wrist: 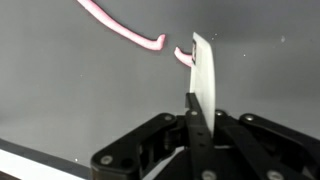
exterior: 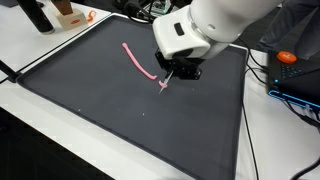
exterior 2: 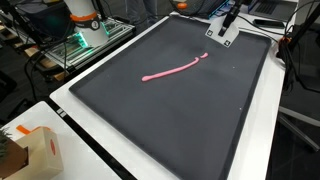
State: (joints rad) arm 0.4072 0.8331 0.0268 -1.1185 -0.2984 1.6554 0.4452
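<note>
The pincer (exterior: 168,82) hovers above the dark mat (exterior: 90,100), its jaws closed, seemingly pinching a thin white blade. The pink cord lies curved across the mat. This looks like the cutting step, and the cord is already parted into a long and a short piece.

pink cord (wrist: 118,29) cut by top edge; part behind white strip (wrist: 204,75) | tool (exterior 2: 220,34) too small
</note>
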